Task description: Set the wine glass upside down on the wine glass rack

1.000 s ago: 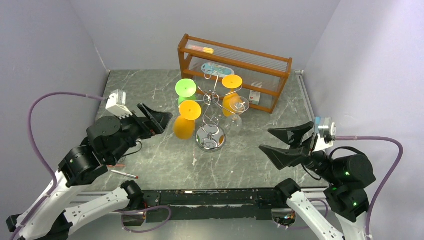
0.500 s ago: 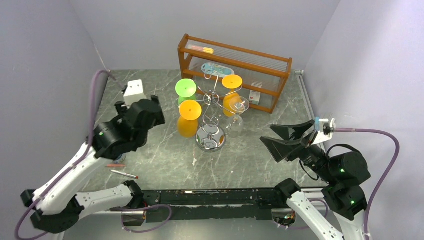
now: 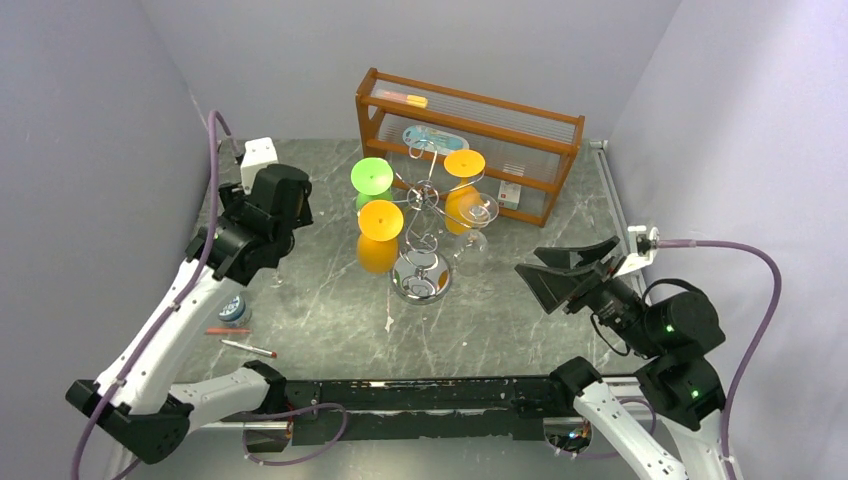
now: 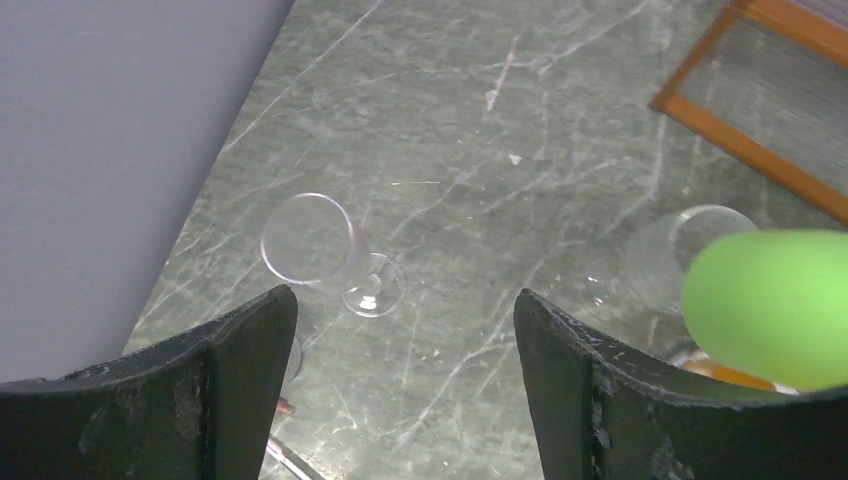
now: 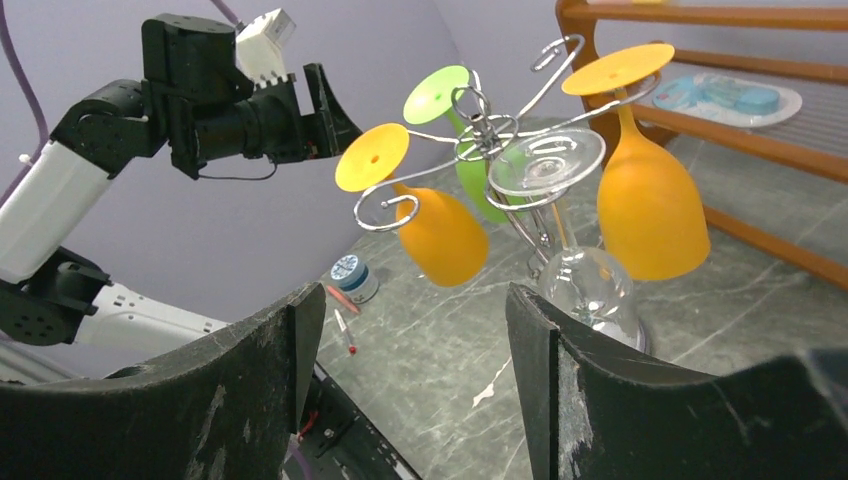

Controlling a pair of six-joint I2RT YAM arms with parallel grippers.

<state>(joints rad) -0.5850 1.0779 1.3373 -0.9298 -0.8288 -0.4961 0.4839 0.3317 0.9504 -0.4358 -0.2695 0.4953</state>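
A clear wine glass [image 4: 320, 248] stands upright on the marble table near the left wall, ahead of and below my left gripper [image 4: 405, 390]. That gripper is open and empty, held high over the table's left side [image 3: 285, 215]. The chrome wire rack [image 3: 420, 205] stands mid-table on its round shiny base [image 3: 421, 278]. Upside down on it hang two orange glasses [image 5: 645, 205], a green one [image 5: 478, 180] and a clear one [image 5: 580, 270]. My right gripper [image 5: 405, 380] is open and empty, right of the rack [image 3: 560, 275] and facing it.
A brown wooden shelf unit [image 3: 470, 140] stands behind the rack. A blue-lidded jar [image 3: 232, 310] and two pens [image 3: 250, 348] lie at the front left. A green glass foot [image 4: 770, 305] and a clear rounded glass [image 4: 680, 255] show at the right of the left wrist view.
My left arm has lowered and swung toward the back left, its gripper now tilted down at the table. My right gripper has shifted slightly and stays open.
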